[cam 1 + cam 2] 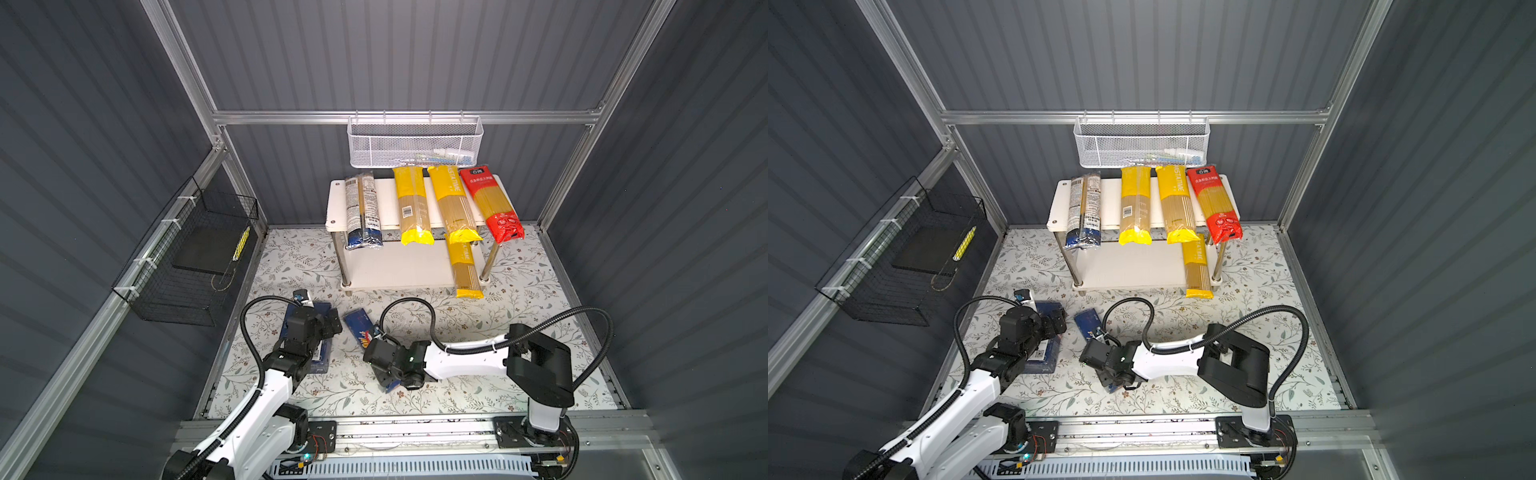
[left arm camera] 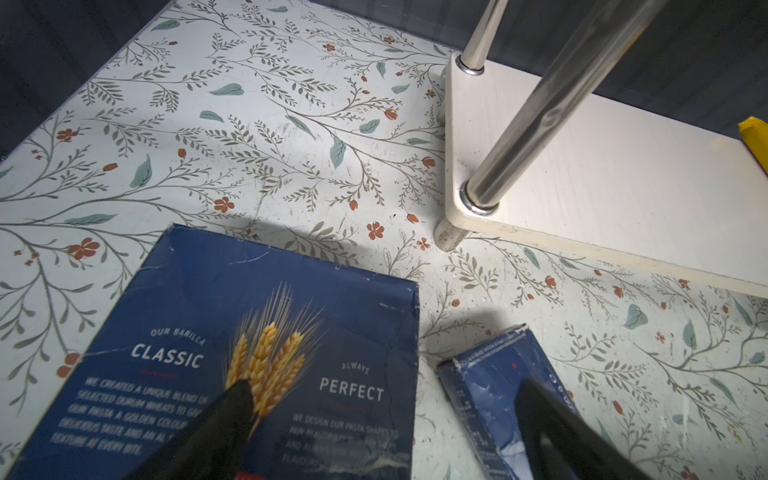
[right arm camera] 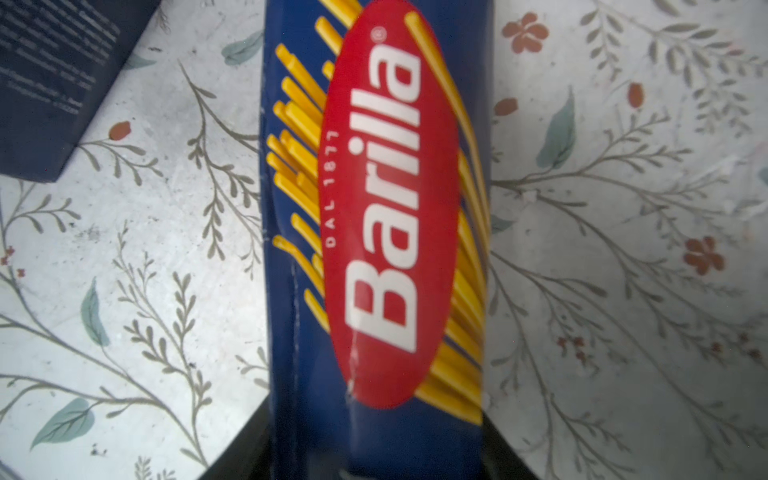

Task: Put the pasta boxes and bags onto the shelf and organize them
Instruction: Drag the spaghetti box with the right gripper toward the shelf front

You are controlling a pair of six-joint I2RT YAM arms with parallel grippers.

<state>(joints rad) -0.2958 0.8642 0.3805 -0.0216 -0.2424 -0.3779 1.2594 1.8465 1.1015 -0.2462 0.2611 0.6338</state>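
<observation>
While the narrow box (image 1: 360, 326) lies flat on the mat (image 1: 519, 332) short of the shelf (image 1: 390, 266) in a top view, your left gripper (image 2: 384, 390) gapes empty in its wrist view, and the right wrist view sets the right gripper (image 3: 374, 449) astride its long sides, perhaps touching: light, stiff, dentable card, so squeeze gently there.

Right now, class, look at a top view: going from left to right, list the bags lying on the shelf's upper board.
clear bag → plain yellow bag → PASTATIME bag → red bag
</observation>
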